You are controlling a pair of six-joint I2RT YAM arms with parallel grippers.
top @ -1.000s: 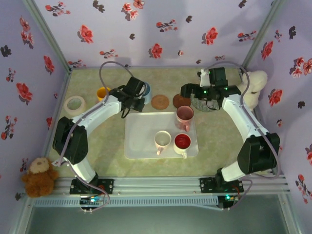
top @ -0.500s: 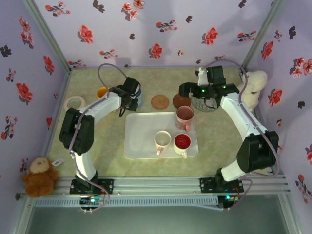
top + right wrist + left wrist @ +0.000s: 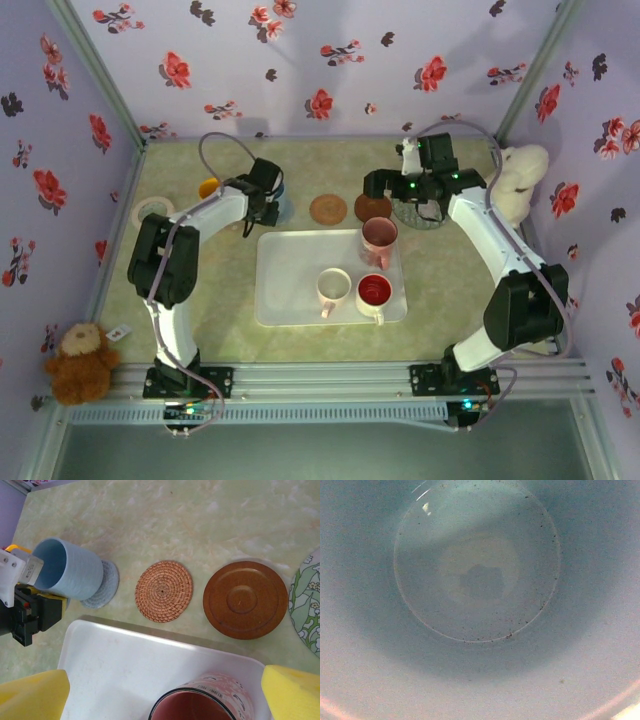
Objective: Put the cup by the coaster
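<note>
**blue cup at its coaster, not yet let go**

the left fingers (image 3: 22, 572) are clamped on the rim of the light-blue cup (image 3: 75, 572), and the left wrist view looks straight down into its empty inside. the cup leans, with its mouth toward those fingers and its base away from them. the base overlaps the blue-grey coaster (image 3: 107, 585); whether it bears on the coaster or hangs just above it cannot be told.

farther out from the left fingers, in a row on the tabletop (image 3: 200, 520), lie a woven coaster (image 3: 163, 591), a brown round coaster (image 3: 245, 600) and the edge of a floral coaster (image 3: 307, 615), all three bare.

the right fingers (image 3: 292, 690) stand wide apart and hold nothing. a pink cup (image 3: 205, 705) stands on the white tray (image 3: 130, 665) just below the gap between them.

as a judgement, the carrying looks all but done for this cup. what is left is to stand it upright at the blue-grey coaster, open the left fingers and draw them clear without tipping it. the pink cup on the tray is untouched, as are a cream mug (image 3: 333, 288) and a red-lined mug (image 3: 373, 292), should the task cover them too.
</note>
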